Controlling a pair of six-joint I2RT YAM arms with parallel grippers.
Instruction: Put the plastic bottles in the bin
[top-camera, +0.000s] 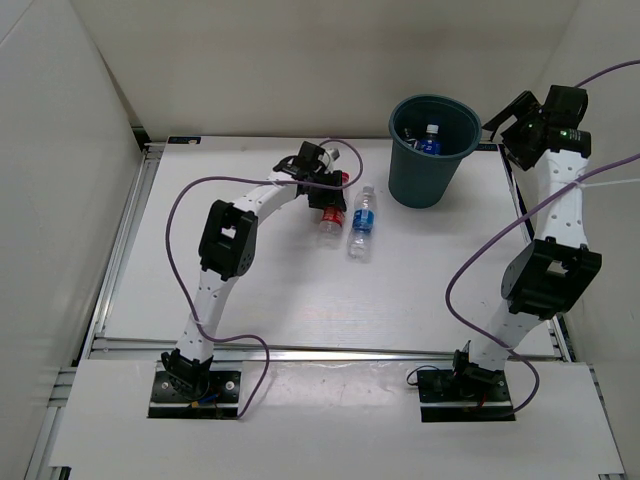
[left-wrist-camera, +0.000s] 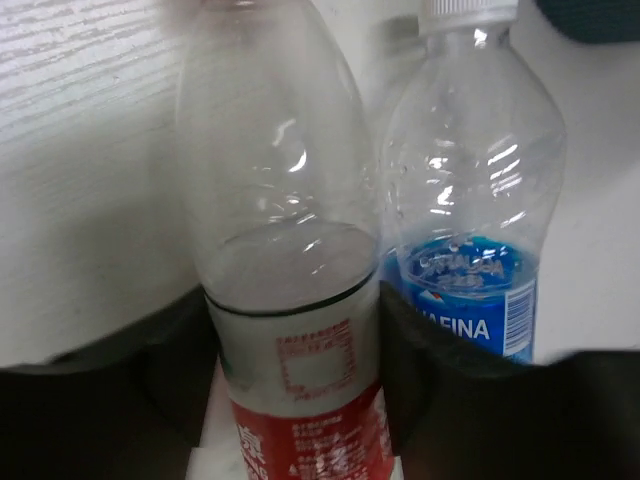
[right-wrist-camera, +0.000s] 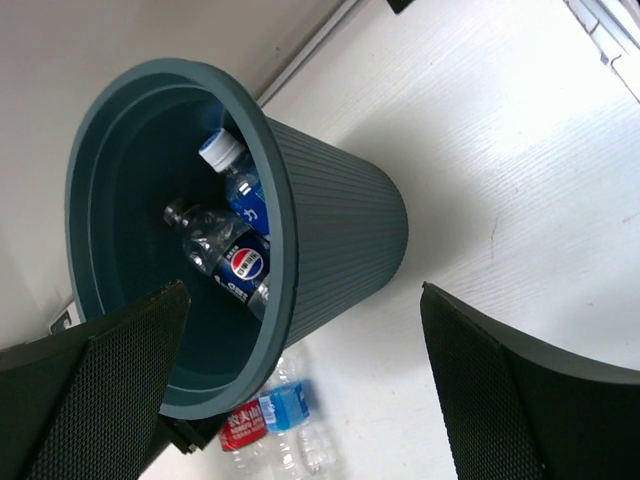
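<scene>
Left gripper (top-camera: 325, 183) jaws sat tight on red-label bottle (left-wrist-camera: 290, 300), lying left of the bin (top-camera: 425, 182); blue-label bottle (top-camera: 363, 224) just beside it. Right gripper (top-camera: 515, 118) spread wide, empty, right of bin. Step: red pickup. Next probably needs lift, carry over bin rim, release.

1 red-label bottle (top-camera: 330, 218), 1 blue-label bottle (top-camera: 363, 224), 2 more bottles (right-wrist-camera: 242, 190) (right-wrist-camera: 236, 264) inside 1 bin (right-wrist-camera: 340, 230), 2 arms (top-camera: 225, 240) (top-camera: 550, 275)

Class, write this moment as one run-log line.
left hand around red-label bottle | right hand open, empty, near bin | blue-label bottle lying on table | two bottles in bin
</scene>
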